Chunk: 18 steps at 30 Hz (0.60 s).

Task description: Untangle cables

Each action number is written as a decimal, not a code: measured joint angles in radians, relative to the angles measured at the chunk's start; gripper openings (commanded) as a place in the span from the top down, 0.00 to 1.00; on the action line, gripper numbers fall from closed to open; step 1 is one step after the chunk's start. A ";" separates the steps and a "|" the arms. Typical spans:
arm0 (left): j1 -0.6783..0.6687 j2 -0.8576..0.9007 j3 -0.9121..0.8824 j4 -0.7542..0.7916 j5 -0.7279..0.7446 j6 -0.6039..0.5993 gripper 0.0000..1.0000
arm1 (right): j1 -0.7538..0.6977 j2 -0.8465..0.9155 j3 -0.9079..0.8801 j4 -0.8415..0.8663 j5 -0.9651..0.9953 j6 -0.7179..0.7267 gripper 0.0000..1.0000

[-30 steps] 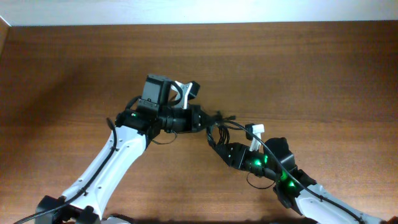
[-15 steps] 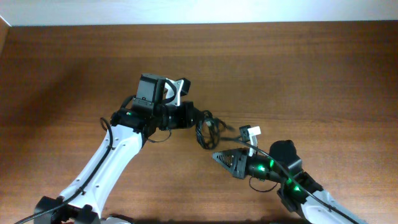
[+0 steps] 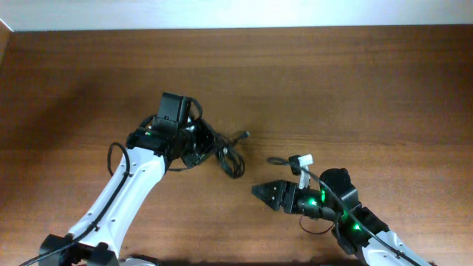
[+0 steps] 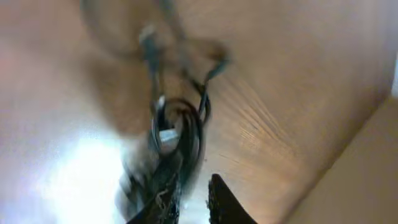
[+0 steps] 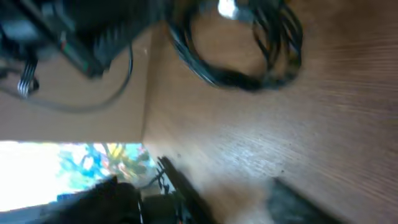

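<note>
Overhead, we list: cables (image 3: 230,158) bunched left of centre above the table (image 3: 355,81), touching the left gripper (image 3: 204,145). That arm rises from lower left and bends rightward. The right gripper (image 3: 259,192) sits lower right of the bundle, apart from it, tip pointing left.

Left wrist view, blurred: cables (image 4: 180,127) at mid-frame, strands running down into the left gripper (image 4: 196,186), which we judge loosening around them.

Right wrist view: cables (image 5: 249,68) at top, ahead of the right gripper (image 5: 221,177), whose fingers are spread and empty. We judge its reach must go up-left.
</note>
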 measured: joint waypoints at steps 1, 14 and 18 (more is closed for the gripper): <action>-0.001 0.000 0.000 -0.017 0.001 -0.055 0.90 | 0.000 0.000 0.000 0.000 0.015 0.057 0.01; -0.012 0.000 0.001 -0.055 -0.145 -0.085 0.20 | 0.000 0.220 0.000 0.002 0.161 0.329 0.01; -0.012 0.000 0.002 -0.150 -0.316 0.136 0.33 | 0.000 0.272 0.000 -0.007 0.190 0.277 0.01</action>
